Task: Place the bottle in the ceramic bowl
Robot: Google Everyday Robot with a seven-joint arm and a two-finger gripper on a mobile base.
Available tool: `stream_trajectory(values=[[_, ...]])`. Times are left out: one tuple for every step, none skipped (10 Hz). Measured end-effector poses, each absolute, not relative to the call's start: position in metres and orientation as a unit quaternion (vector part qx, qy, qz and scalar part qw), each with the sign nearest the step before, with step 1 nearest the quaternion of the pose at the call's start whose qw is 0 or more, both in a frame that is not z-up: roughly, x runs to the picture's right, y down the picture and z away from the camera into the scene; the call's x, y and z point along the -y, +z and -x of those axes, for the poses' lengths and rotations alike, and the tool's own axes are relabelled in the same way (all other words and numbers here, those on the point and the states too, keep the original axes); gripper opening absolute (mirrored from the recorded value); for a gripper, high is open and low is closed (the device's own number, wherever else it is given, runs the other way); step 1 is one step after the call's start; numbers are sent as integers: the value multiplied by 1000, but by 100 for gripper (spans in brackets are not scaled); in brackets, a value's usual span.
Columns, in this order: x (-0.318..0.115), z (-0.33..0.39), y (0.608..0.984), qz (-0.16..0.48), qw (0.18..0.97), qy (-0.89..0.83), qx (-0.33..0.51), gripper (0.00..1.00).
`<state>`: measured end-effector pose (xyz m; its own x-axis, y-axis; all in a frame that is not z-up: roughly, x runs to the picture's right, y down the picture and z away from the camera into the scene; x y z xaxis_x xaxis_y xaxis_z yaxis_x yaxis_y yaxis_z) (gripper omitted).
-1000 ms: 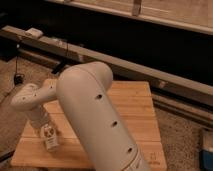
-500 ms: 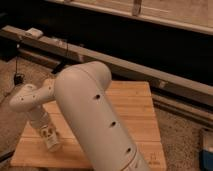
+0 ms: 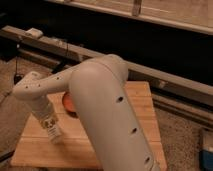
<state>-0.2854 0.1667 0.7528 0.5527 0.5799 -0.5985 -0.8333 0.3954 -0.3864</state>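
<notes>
Camera view: the robot's pale arm fills the middle and hides most of the wooden table. Of the ceramic bowl only an orange sliver shows, behind the arm's elbow. The gripper sits low on the left over the table, merging with the wrist; it is clamped on the bottle. The bottle slants down directly from the gripper's end, its lower end near the table, left of and just in front of the bowl.
</notes>
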Motion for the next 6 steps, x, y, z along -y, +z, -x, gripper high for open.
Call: stream_trajectory(values=[[-151, 277, 752, 333, 811, 444, -183, 0], [-132, 267, 751, 328, 808, 456, -177, 0], [-114, 258, 750, 323, 805, 467, -172, 0], [-98, 250, 751, 317, 802, 478, -167, 0], [-83, 242, 753, 310, 799, 489, -164, 0], [-71, 235, 756, 305, 796, 498, -161, 0]])
